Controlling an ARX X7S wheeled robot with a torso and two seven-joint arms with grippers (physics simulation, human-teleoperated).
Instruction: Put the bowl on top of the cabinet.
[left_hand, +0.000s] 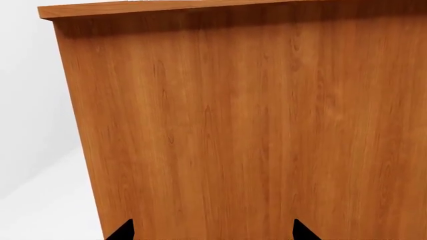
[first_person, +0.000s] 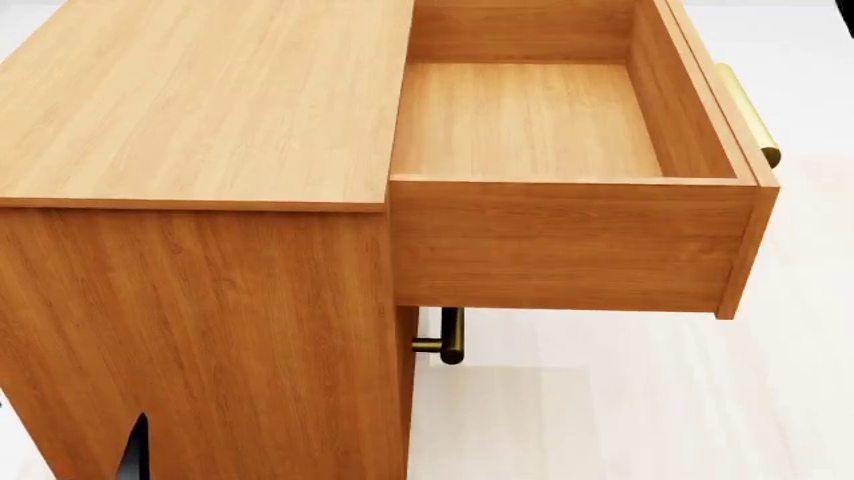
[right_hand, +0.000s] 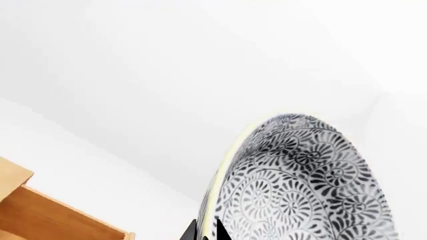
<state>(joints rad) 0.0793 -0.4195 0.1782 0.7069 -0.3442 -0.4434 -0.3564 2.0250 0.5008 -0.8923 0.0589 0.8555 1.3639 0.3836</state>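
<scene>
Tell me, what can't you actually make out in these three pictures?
- Bowl: absent from the head view; the right wrist view's lower edge cuts it off.
- Right pincer: only dark tips show beside the bowl's rim; grip unclear.
- Left pincer: just two tips before the cabinet side.
- Lower handle: mostly hidden under the open drawer.

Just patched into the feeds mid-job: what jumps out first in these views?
The big orange-brown cabinet fills the head view, its flat top bare and its drawer pulled wide open to the right, showing nothing inside. In the right wrist view the patterned bowl looms close against the white background, gripped at its rim by the right gripper.
</scene>
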